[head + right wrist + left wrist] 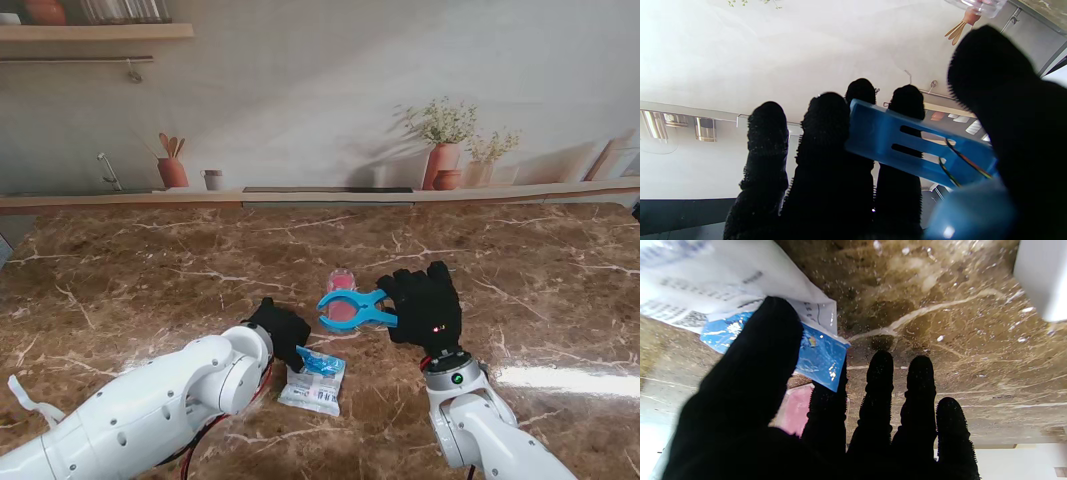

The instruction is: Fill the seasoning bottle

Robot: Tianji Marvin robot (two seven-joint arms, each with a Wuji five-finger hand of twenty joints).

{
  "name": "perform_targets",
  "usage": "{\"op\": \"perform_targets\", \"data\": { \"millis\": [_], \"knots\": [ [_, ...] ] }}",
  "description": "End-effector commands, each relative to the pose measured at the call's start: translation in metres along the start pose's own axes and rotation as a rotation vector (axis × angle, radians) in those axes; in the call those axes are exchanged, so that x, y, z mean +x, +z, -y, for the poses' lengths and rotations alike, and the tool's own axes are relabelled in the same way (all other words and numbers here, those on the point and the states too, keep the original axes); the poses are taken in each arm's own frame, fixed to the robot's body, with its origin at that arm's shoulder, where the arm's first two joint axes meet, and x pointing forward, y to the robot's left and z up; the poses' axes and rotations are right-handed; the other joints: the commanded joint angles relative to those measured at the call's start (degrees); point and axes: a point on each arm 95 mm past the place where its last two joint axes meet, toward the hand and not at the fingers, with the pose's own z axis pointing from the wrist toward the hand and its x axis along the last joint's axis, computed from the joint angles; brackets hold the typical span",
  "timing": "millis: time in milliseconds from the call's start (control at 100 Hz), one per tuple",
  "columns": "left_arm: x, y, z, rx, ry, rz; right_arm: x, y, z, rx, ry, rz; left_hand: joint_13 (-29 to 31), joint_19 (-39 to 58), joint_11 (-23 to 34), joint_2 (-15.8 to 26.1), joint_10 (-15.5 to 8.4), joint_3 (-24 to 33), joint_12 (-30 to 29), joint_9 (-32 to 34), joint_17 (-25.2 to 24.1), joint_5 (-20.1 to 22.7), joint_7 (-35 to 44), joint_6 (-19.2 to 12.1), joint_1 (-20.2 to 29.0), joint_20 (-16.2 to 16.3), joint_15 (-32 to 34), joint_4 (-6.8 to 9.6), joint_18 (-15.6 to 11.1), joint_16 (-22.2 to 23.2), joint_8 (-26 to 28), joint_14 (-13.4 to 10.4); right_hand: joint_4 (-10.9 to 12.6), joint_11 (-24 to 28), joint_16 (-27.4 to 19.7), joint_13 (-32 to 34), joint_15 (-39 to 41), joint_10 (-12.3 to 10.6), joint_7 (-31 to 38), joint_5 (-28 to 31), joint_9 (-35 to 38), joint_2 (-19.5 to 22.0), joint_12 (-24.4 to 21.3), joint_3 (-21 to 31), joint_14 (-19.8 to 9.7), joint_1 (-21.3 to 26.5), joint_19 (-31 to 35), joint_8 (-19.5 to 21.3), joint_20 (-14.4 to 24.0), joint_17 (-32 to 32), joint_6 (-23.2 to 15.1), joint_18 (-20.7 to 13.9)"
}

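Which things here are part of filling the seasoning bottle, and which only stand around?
For the job: bottle, blue clip in the right hand, sachet with the left hand closing on it.

Standing around: plant pots, utensil pot, cup.

Bright, glare on table (560, 378); wrist views blurred.

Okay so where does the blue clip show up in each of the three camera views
Stand view: the blue clip is mid-table, held by the right hand, its jaws at the pink seasoning bottle.
Left wrist view: the clip is not in it; only the seasoning packet and the bottle's pink show.
Right wrist view: the clip lies between thumb and fingers.
Shared landmark: the seasoning bottle.
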Motion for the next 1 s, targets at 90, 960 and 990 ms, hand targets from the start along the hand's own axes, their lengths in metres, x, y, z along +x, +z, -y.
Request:
{"op": "perform_targets", "data": {
  "millis": [90,960,990],
  "knots": [
    [-0.001,0.002,-0.031,-0.026,-0.036,-0.012,0.001,-0.004,0.002,0.024,0.000,0.003,10.5,12.3,-9.9,-2.7,-6.9,11.6,-9.2,19.7,0.0,5.3,6.2,-5.6,0.1,-1.9,3.6,-2.49,-1.0,-1.2,5.9,-2.9,0.2,30.7,-1.1,-1.5,-1.6,-8.9,26.3,8.9,8.2,7.1,3.9,0.8,-1.7,5.1,-0.6,9.6,0.5,-0.7,-10.1,0.4],
    [-0.001,-0.019,-0.024,0.205,-0.199,-0.073,0.000,-0.033,0.031,0.369,-0.043,-0.065,23.0,22.8,-21.1,-6.4,-14.1,22.7,-0.4,38.1,4.7,5.6,8.4,-9.8,0.6,-3.5,11.4,2.35,-5.6,0.4,23.7,-4.9,1.7,32.5,0.6,2.0,3.3,-6.3,26.7,14.0,12.6,-1.1,4.8,8.2,0.4,5.5,3.7,10.9,2.1,1.1,-8.1,2.5],
    [0.000,-0.020,-0.023,0.212,-0.197,-0.076,0.000,-0.034,0.032,0.379,-0.044,-0.068,23.1,22.8,-21.0,-6.5,-14.1,22.7,-0.4,38.2,4.7,5.6,8.4,-9.8,0.6,-3.5,11.4,2.31,-5.6,0.4,23.7,-4.9,1.6,32.5,0.6,2.0,3.3,-6.3,26.7,14.0,12.6,-1.1,4.8,8.2,0.4,5.5,3.7,11.0,2.1,1.1,-8.1,2.5]
  ]
}}
